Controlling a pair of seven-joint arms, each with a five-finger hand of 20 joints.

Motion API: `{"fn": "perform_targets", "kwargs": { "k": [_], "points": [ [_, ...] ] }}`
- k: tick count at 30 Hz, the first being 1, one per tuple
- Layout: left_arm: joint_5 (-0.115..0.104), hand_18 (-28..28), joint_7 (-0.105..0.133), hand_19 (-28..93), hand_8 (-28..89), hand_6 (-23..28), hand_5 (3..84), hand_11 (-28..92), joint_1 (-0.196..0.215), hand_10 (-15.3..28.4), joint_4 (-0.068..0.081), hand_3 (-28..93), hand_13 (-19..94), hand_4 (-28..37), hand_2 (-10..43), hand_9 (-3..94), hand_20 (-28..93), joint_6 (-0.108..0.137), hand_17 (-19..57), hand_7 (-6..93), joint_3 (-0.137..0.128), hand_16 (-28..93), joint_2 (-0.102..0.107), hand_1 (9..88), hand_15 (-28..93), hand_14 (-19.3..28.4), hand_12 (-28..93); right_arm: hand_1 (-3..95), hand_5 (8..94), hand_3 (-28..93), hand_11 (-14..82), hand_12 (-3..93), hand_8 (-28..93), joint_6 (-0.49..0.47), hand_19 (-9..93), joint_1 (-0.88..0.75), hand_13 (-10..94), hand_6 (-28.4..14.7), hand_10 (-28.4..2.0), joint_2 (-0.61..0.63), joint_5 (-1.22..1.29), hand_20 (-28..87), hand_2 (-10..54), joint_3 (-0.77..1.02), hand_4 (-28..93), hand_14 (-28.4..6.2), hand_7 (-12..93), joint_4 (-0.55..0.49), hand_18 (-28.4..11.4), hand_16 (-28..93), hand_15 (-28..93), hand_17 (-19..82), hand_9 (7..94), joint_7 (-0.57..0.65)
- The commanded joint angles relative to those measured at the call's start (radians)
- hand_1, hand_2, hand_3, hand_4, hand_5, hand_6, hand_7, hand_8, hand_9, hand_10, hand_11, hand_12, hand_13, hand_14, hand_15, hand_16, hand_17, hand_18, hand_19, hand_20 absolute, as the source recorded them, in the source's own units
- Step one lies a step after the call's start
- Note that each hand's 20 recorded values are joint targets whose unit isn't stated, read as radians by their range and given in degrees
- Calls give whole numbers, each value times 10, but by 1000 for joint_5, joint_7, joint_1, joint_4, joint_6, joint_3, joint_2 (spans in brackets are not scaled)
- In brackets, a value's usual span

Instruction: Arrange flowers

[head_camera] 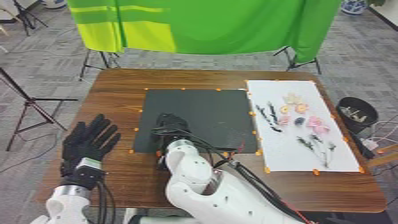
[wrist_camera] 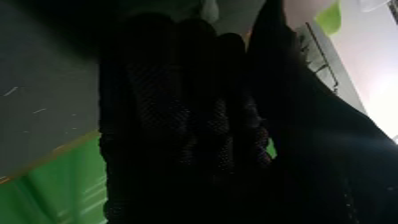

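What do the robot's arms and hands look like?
The left hand and right hand wear black fabric gloves with fingers and a thumb. The arms are smooth, rounded and white, like shells. Black cables run along both, and a few thin red wires show by the right arm.

The head view looks forward and down from above the near edge of the table (head_camera: 115,100), far enough back to include the green cloth (head_camera: 213,25) past the far edge, while the right wrist view looks closely along the right hand (head_camera: 171,122), both sharing hand and cloth.
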Motion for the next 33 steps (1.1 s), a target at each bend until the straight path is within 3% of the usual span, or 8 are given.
{"fn": "perform_targets", "kwargs": {
  "k": [1, 4, 7, 11, 16, 23, 26, 33],
  "points": [
    [-12, 170, 23, 438, -71, 105, 463, 269, 57, 158, -16, 699, 272, -272, 125, 366, 168, -9, -59, 127, -41, -66, -34, 303, 471, 175, 131, 355, 513, 834, 402, 237, -263, 81, 667, 3, 743, -95, -178, 109, -2, 120, -95, 52, -283, -120, 729, -112, -223, 235, 507, 298, 703, -31],
    [-13, 170, 24, 438, -71, 105, 463, 268, 73, 159, -23, 701, 271, -276, 128, 366, 168, -10, -60, 127, -56, -66, -41, 298, 470, 175, 131, 337, 487, 821, 380, 217, -279, 221, 676, -9, 721, -96, -192, 193, -171, 120, -95, 69, -283, -127, 690, -128, -229, 224, 522, 290, 663, -102],
    [-5, 170, 20, 438, -71, 105, 463, 267, 84, 159, -27, 700, 271, -279, 133, 366, 167, -15, -60, 126, -67, -66, -48, 295, 470, 175, 131, 328, 478, 829, 297, 182, -266, 258, 676, -48, 696, -83, -198, 293, -251, 113, -95, 129, -283, -137, 614, -184, -231, 205, 520, 280, 640, -118],
    [-12, 170, 36, 437, -70, 105, 462, 265, 103, 158, -37, 701, 271, -279, 135, 366, 167, -17, -60, 126, -70, -66, -53, 294, 469, 176, 131, 326, 493, 827, 236, 172, -183, 70, 657, -173, 661, -75, -198, 411, -199, 109, -95, 349, -283, -144, 415, -288, -224, 186, 491, 259, 620, -218],
    [-11, 170, 42, 435, -70, 104, 461, 265, 119, 158, -45, 703, 270, -278, 133, 365, 166, -11, -60, 126, -74, -65, -54, 297, 469, 177, 132, 329, 503, 827, 141, 152, -146, -152, 605, -336, 589, -54, -174, 523, -132, 142, -95, 623, -283, -147, 254, -384, -214, 177, 416, 220, 558, -133],
    [-22, 169, 55, 434, -70, 104, 461, 265, 125, 158, -48, 701, 270, -274, 129, 365, 166, -3, -59, 126, -76, -65, -56, 304, 468, 176, 133, 321, 468, 803, 84, 141, -118, -206, 599, -578, 530, -67, -179, 582, 44, 163, -95, 970, -283, -160, 168, -477, -217, 173, 366, 199, 485, -11],
    [-31, 169, 63, 435, -69, 104, 463, 266, 134, 158, -54, 704, 271, -272, 129, 366, 166, 1, -59, 127, -77, -65, -57, 313, 468, 175, 133, 319, 467, 810, 76, 142, -115, -185, 588, -647, 464, -67, -181, 588, 28, 166, -95, 1040, -283, -171, 165, -488, -217, 164, 331, 179, 460, 22],
    [-36, 170, 61, 436, -71, 104, 464, 269, 144, 158, -58, 702, 272, -267, 128, 368, 167, 10, -59, 130, -79, -65, -64, 312, 473, 174, 133, 313, 470, 805, 74, 141, -115, -202, 582, -719, 462, -69, -181, 574, 44, 177, -95, 1110, -283, -170, 153, -510, -219, 166, 300, 176, 459, 68]
  ]
}}
